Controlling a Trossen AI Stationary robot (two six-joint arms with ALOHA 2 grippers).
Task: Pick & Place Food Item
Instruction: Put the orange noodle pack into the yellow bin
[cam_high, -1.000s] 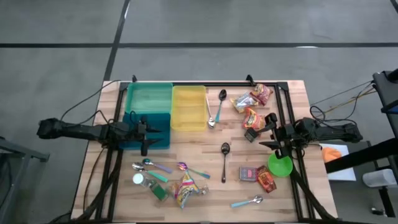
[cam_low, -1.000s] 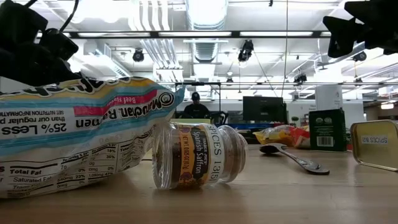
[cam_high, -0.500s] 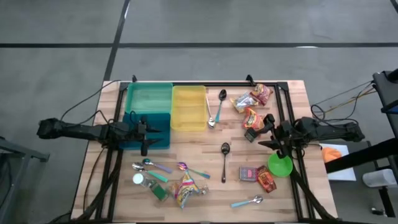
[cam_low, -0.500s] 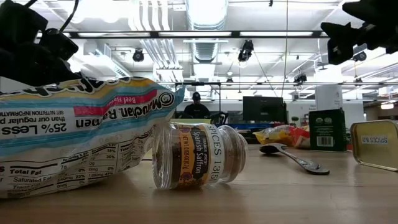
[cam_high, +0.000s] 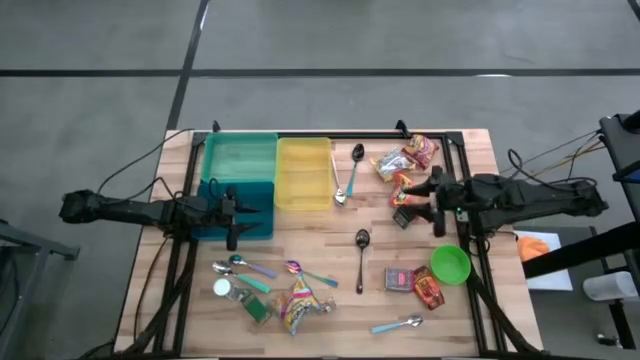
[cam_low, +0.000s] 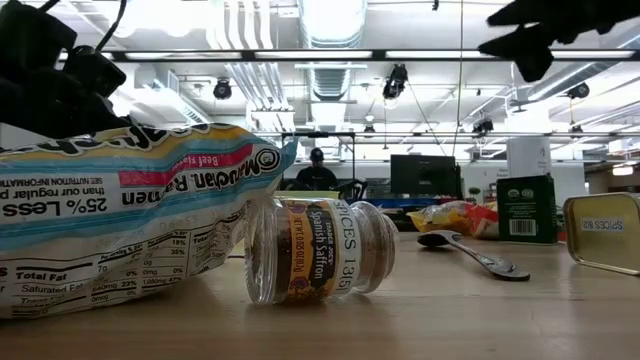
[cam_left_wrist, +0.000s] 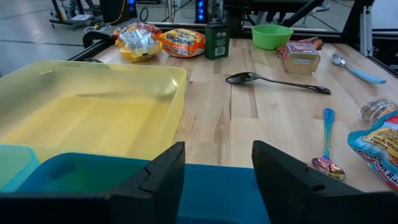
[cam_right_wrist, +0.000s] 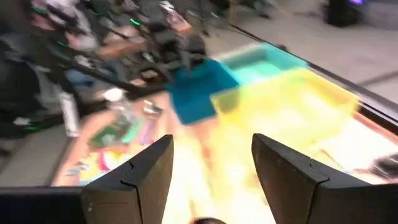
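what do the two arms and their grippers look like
Both arms are dark, slim and jointed, with black cables trailing off the table's sides. The left gripper and right gripper each have two blocky, matte dark fingers with angular, faceted edges. No markings are visible.

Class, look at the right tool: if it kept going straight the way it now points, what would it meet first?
The right tool points left across the table, open and empty. It hangs above the table, so it probably passes over the dark box. The first thing in line looks like the yellow bin; its height is unclear.
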